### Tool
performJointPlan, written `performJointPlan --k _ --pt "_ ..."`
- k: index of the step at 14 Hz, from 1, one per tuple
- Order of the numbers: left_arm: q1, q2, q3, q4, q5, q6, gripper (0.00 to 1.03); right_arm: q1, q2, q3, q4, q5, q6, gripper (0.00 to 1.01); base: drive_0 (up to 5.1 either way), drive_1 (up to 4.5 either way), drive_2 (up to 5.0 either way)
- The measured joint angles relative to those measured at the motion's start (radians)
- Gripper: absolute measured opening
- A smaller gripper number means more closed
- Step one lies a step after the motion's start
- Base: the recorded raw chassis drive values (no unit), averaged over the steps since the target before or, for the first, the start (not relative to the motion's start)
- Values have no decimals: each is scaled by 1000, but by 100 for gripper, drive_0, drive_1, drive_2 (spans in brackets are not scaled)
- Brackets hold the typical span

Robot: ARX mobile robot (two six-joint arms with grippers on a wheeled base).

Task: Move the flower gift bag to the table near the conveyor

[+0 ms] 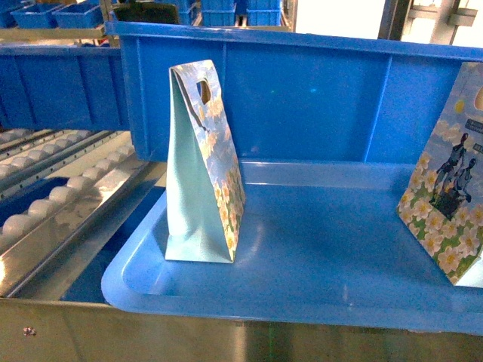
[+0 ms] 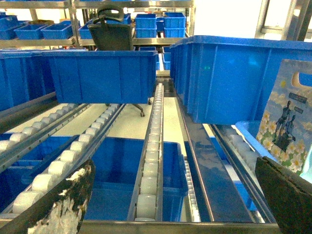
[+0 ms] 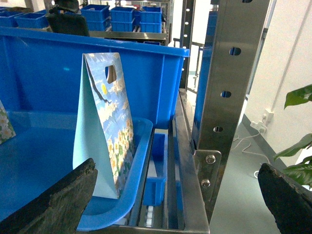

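Observation:
A flower gift bag (image 1: 204, 166) stands upright at the left of a blue tray (image 1: 317, 264), its pale blue side facing me. A second flowered bag (image 1: 449, 204) stands at the tray's right edge, cut off by the frame. The conveyor (image 1: 60, 204), steel rails with white rollers, slopes at left. In the left wrist view my left gripper (image 2: 170, 204) is open over the conveyor rollers (image 2: 151, 161), with a flowered bag (image 2: 287, 122) at right. My right gripper (image 3: 170, 202) is open, a gift bag (image 3: 105, 126) just left of it. The table is out of view.
A tall blue bin (image 1: 302, 98) stands right behind the tray. More blue bins (image 2: 102, 73) sit on the rails and on shelves behind. A steel rack post (image 3: 229, 87) rises right of the tray, a green plant (image 3: 297, 126) beyond it.

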Motion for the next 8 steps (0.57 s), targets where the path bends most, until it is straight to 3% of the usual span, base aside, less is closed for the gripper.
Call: performJointPlan --k 7,8 --pt "-8 0 0 3 -8 0 98 9 0 0 5 10 0 98 0 0 0" --pt "-79 2 0 19 -58 0 98 62 0 0 26 40 0 98 0 0 0"
